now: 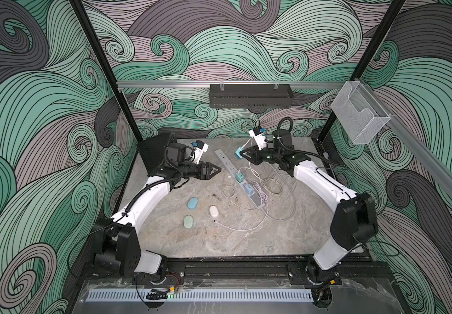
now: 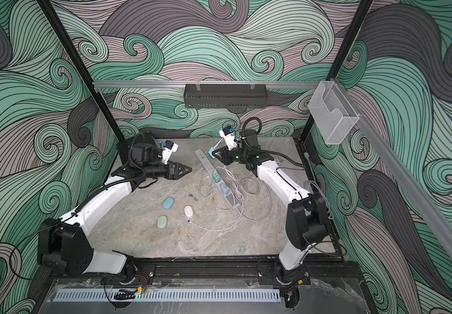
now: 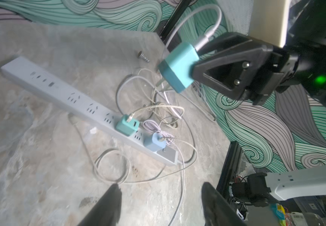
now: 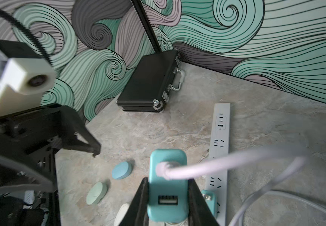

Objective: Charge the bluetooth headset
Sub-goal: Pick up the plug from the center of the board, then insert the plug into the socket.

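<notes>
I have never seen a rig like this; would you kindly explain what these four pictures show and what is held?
You see two robot arms mounted at the near edge of a stone-patterned table. Both top views look down on the whole scene; the other two pictures come from a camera on each arm's wrist. The left gripper, a two-fingered claw, is open and empty. The right gripper is shut on a teal charger with a cable plugged in, raised near the far end of a grey power strip. A second teal charger and a blue charger sit plugged into that strip, amid loose cables. Three oval cases lie nearby: a blue case, a green case and a white case. A black briefcase sits in a far corner.
</notes>
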{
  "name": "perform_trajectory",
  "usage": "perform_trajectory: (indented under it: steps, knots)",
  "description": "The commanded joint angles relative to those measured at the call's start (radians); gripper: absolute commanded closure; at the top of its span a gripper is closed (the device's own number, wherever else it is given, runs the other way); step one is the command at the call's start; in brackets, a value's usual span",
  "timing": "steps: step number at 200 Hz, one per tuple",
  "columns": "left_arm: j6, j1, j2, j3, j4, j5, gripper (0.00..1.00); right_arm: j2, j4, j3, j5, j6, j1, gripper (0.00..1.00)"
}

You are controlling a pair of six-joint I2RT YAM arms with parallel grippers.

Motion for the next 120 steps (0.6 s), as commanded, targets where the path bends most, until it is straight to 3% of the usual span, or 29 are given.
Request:
perform_trajectory:
  steps: [1,71,120]
  knots:
    - [-0.041,-0.003,-0.030,-0.044,0.024,-0.079,0.36,0.107,-0.009,0.096,0.123,-0.046,0.034,0.96]
    - [-0.025,-0.001,-0.035,-0.080,0.018,-0.113,0.37,0.371,0.017,0.240,0.287,-0.059,0.080,0.98]
    - [-0.011,0.001,-0.043,-0.080,-0.038,-0.162,0.38,0.467,0.044,0.299,0.302,-0.070,0.095,0.98]
